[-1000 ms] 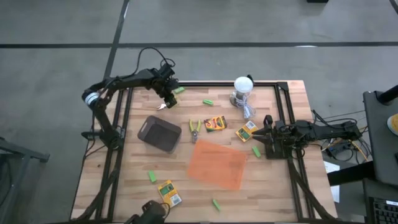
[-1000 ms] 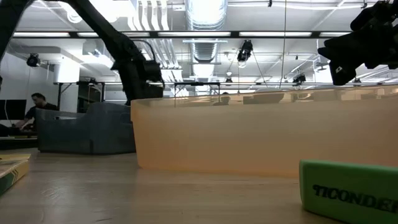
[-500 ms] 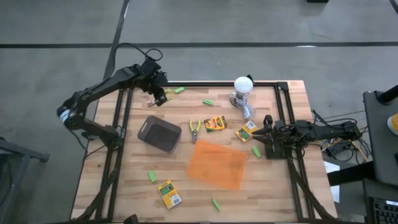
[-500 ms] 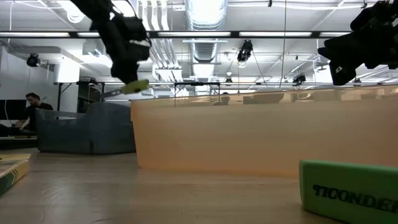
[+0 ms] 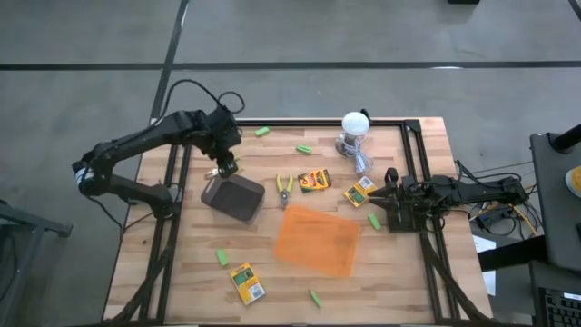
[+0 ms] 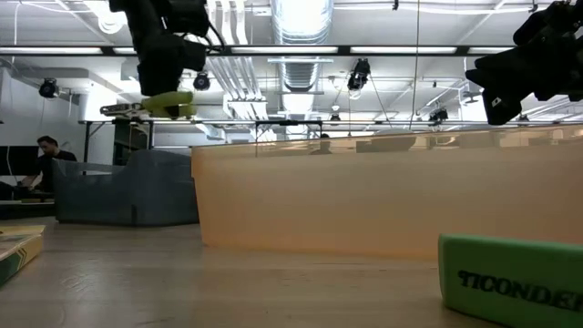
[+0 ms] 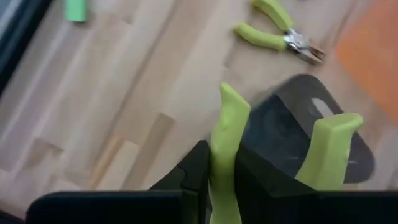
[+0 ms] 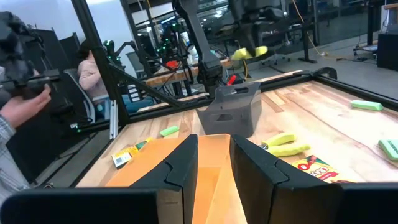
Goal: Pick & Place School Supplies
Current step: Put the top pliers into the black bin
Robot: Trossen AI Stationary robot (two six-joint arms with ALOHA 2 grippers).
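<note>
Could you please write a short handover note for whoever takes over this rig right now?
Left gripper: shut on yellow-green pliers, raised at the dark bin's far-left edge.
Right gripper: parked at the table's right edge; part open, empty.
Done: nothing visible in the bin yet.
Left: second pliers, three crayon boxes, green erasers, all on the table around the orange tray.

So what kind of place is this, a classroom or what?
More likely a robotics lab or workshop than a classroom: exposed ceiling ducts and strip lights overhead, a metal-framed wooden table on bare concrete, and more frames and equipment behind a person.
</note>
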